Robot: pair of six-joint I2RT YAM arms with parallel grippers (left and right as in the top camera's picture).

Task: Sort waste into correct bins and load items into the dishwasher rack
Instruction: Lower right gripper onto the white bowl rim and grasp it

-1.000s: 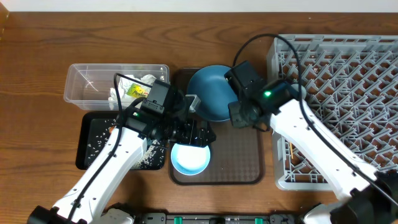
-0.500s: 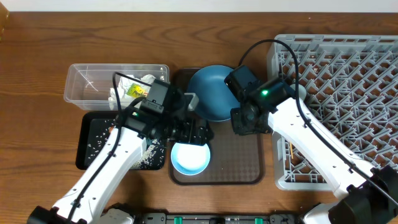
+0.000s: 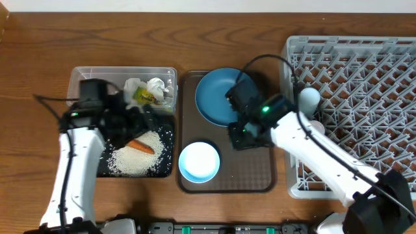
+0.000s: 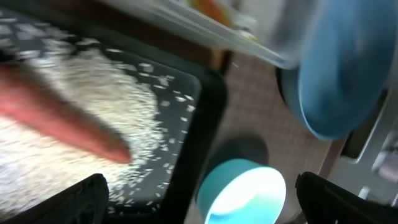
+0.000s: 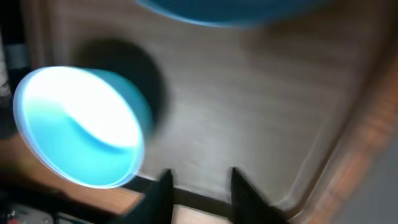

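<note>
Dishwasher rack [image 3: 364, 78] sat at the right end of the table [image 3: 39, 52], with a pale cup [image 3: 309, 99] at its left edge. Brown tray [image 3: 260, 175] was in the centre, carrying the blue plate [image 3: 214, 97] and white bowl [image 3: 199, 161]. Clear tub [image 3: 91, 84] held paper wads [image 3: 155, 86]. Black bin [image 3: 168, 146] beside it held rice [image 3: 133, 161] and the carrot [image 3: 140, 147]. Left gripper [image 4: 205, 208] hung over the bin, fingers spread wide, empty. Right gripper [image 5: 199, 196] hung over the tray, fingers slightly apart, pinching nothing.

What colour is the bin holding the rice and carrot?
The bin is black, best seen in the overhead view.
</note>
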